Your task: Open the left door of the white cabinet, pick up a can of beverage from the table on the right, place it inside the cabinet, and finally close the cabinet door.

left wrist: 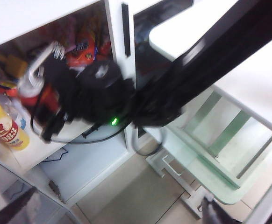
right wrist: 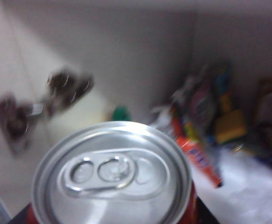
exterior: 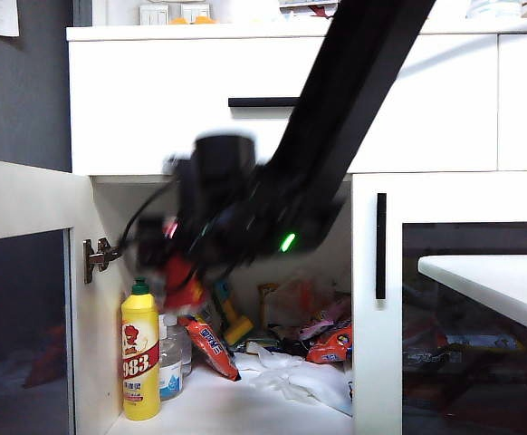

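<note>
I'm looking at the white cabinet point(exterior: 155, 100) with its wide drawer and black bar handle above, and the left door point(exterior: 23, 299) swung wide open toward me, its metal hinge point(exterior: 98, 257) showing on the inner wall. The twin door point(exterior: 454, 308) on the right is closed, and the white table point(exterior: 503, 283) pokes in from that side.

My right gripper point(exterior: 180, 272) is inside the open compartment, blurred in the exterior view. It has the can of beverage point(right wrist: 112, 175) clamped between its fingers, jaws partly closed around the red body; in the right wrist view the silver top with its pull tab fills the foreground. Just beside and below the gripper stands a yellow bottle point(exterior: 140, 353) with a red label and green cap, with a clear bottle point(exterior: 170, 358) next to it. Past the gripper, deeper in, lie snack packets point(exterior: 211, 346) and crumpled white plastic point(exterior: 304, 376) on the cabinet floor.

My left gripper point(left wrist: 112, 212) hangs well back from the cabinet, above the floor, fingers point(left wrist: 12, 210) spread wide and holding nothing, looking down on the right arm point(left wrist: 206, 65).
</note>
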You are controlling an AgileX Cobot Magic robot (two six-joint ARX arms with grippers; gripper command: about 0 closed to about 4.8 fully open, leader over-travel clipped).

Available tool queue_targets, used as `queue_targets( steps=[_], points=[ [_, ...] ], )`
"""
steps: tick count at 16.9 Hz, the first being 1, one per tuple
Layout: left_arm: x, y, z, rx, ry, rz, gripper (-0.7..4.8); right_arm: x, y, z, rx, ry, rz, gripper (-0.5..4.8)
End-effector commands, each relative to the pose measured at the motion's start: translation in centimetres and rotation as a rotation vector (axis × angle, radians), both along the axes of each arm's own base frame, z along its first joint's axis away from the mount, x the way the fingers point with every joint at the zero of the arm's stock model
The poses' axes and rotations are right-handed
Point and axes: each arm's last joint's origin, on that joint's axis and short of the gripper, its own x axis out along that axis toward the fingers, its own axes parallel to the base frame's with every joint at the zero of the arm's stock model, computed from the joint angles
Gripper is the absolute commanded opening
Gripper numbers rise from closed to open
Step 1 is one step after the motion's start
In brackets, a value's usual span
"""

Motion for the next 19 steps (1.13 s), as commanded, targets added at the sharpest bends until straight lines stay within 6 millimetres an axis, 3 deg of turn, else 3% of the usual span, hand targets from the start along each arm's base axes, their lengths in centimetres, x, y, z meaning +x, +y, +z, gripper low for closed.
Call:
queue_targets(
  steps=[1,5,13,19],
  points=[
    [-0.5,0.8,0.0,0.015,-0.02,0.035,4.79,1.6,1.4,0.2,0.07,-0.075,-0.01,1.57],
    [-1.0,1.5,-0.1,0.033,-0.025,0.056,4.79,3.6,2.0,-0.7,0.059,-0.069,-0.156,1.85],
    [-1.0,1.5,-0.1,0.035,-0.026,0.056,4.79,7.6,2.5,-0.6,0.087,-0.095,-0.174,1.78],
    [-1.0,1.5,-0.1,0.039,-0.028,0.054,4.79,9.5,0.2,-0.8,0.096,-0.072,-0.228,1.78]
  ],
)
